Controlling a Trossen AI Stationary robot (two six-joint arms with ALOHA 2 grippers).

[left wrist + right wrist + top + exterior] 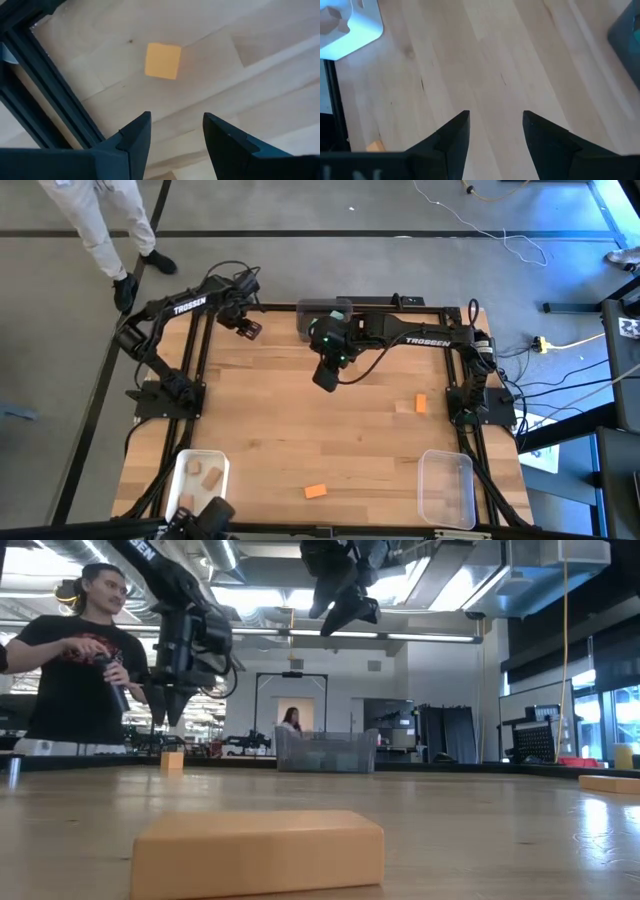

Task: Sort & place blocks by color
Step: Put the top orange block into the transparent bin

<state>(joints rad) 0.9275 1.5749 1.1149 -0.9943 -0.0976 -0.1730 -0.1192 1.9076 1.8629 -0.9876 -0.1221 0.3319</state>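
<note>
While three orange blocks (315,491) lie loose on the table (300,420), we hold the right gripper (326,381) and left gripper (249,329) raised, spread and empty, seemingly between picks.

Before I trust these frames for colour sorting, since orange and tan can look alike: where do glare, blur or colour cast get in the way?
Low view: the nearest orange block is soft and out of focus, and ceiling lights flare behind the arms. Right wrist view: the white bin looks bluish and overexposed. Left wrist view: the orange block looks washed-out yellow. High view: evenly lit, with a blue cast at the right edge.
</note>
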